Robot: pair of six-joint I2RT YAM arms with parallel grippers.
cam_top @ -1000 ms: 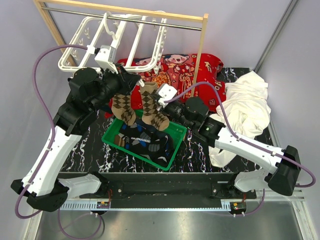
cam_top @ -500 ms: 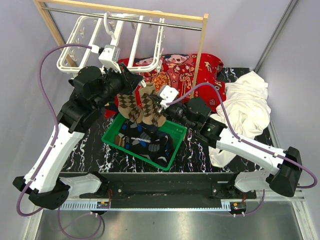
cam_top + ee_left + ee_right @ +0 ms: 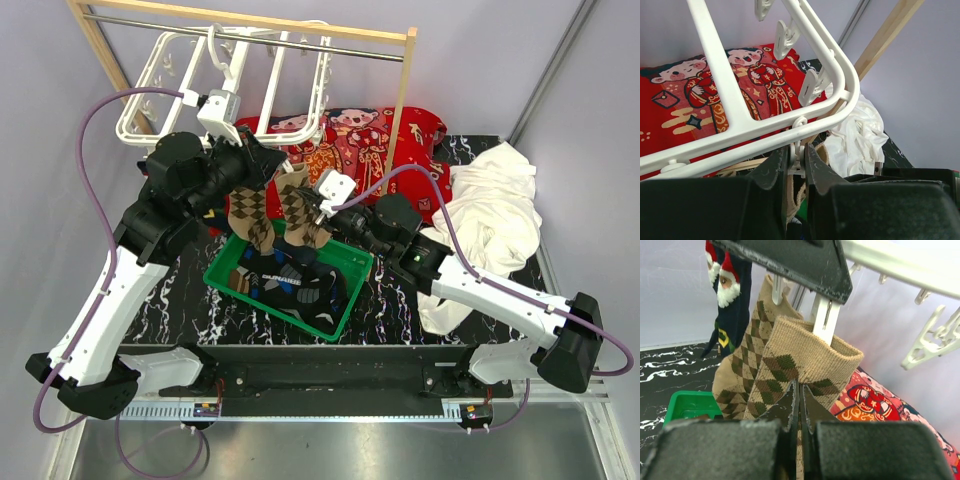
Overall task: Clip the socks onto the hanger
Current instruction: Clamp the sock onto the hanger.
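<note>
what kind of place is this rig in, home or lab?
Probably a lab bench staged as a laundry corner: robot arms bolted to a table, bare grey walls, a wooden rack carrying a white hanger, and a green basket of socks.

The left arm (image 3: 97, 310) and right arm (image 3: 500, 297) are built alike, with smooth white shells on the long links and bulky black housings at the joints. A purple cable (image 3: 130, 92) loops along each arm to a small white camera block (image 3: 218, 108) at the wrist. Their black bases (image 3: 85, 390) are bolted to a dark rail (image 3: 330, 375) edged by a toothed white strip. The left hand (image 3: 796, 155) and right hand (image 3: 799, 395) have matte black, wedge-shaped fingers (image 3: 771, 170).
</note>
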